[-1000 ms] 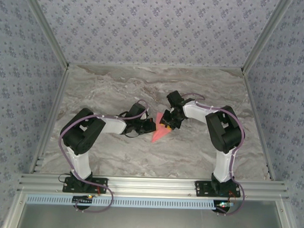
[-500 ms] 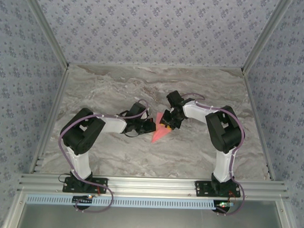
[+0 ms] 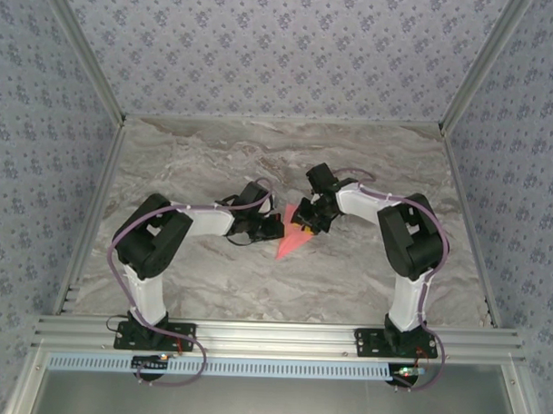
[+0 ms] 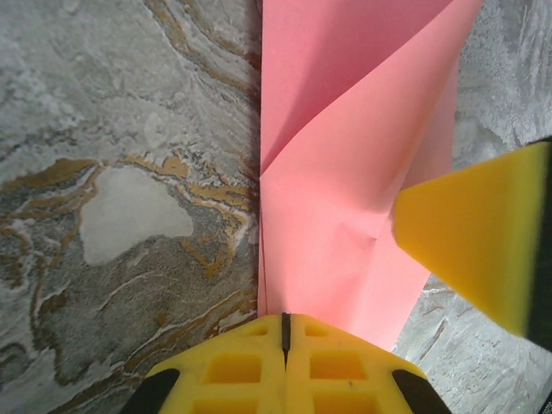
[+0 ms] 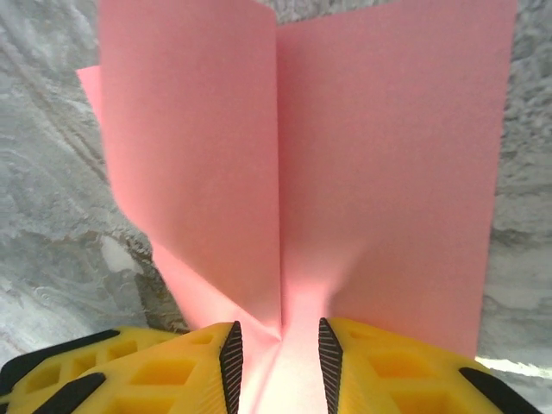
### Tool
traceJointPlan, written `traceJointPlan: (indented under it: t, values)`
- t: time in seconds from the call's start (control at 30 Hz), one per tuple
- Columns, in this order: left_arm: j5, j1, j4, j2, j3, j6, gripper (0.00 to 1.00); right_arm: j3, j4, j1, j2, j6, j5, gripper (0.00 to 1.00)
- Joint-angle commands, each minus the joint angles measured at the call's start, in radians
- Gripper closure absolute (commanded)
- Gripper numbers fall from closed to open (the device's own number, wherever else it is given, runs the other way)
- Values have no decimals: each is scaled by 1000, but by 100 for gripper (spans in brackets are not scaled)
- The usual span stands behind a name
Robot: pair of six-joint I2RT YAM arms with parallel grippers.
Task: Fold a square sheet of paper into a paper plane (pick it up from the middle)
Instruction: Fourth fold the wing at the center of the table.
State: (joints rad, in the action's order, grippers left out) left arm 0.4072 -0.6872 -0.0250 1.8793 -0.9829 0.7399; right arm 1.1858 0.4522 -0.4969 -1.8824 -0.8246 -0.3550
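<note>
Marble-patterned tabletop (image 3: 169, 158) lies under both of your arms in the top view. They meet just right of centre frame over the paper plane (image 3: 289, 246), a salmon-pink wedge whose sharp tip points toward the lower left.

Your left gripper (image 3: 276, 228) reaches in from the left, with its tip against the paper's left edge. In the left wrist view, that gripper (image 4: 285, 321) has its yellow jaws pressed together with only a thin dark seam between them. The narrow end of the paper plane (image 4: 336, 198) runs down beneath the closed fingertips. The paper rises through the middle of the frame to the top edge. A diagonal fold crosses it, and a thin shadow follows its left edge on the marble. One yellow finger (image 4: 470, 233) of your right gripper overlaps the paper at the right edge of the frame.

Your right gripper (image 3: 300, 224) comes in from the right and sits over the wide end of the paper. In the right wrist view, that gripper (image 5: 279, 332) has its jaws apart on either side of the centre crease. The paper plane (image 5: 379, 172) spreads upward from them in two flat panels. You cannot tell from here whether the pads press on the paper.
</note>
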Motion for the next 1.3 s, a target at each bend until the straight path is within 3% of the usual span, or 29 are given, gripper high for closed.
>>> traceJointPlan:
  t: [0.0,0.2,0.33,0.93,1.27]
  values:
    - [-8,-3,95,41,-5,-32,100,-20,-12,5,87,44,-15,69]
    - [-8,-4,98,44,-7,-33,100,-44,-88,-10,96,98,-76,90]
    - [-10,-3,102,46,-10,-34,100,-45,-122,-26,57,115,-103,97]
    - [-5,-4,111,29,-36,-33,100,-141,-127,-25,-20,149,-43,100]
    - [-64,0,107,-108,-106,-41,98,-175,-144,-16,-38,148,-13,100]
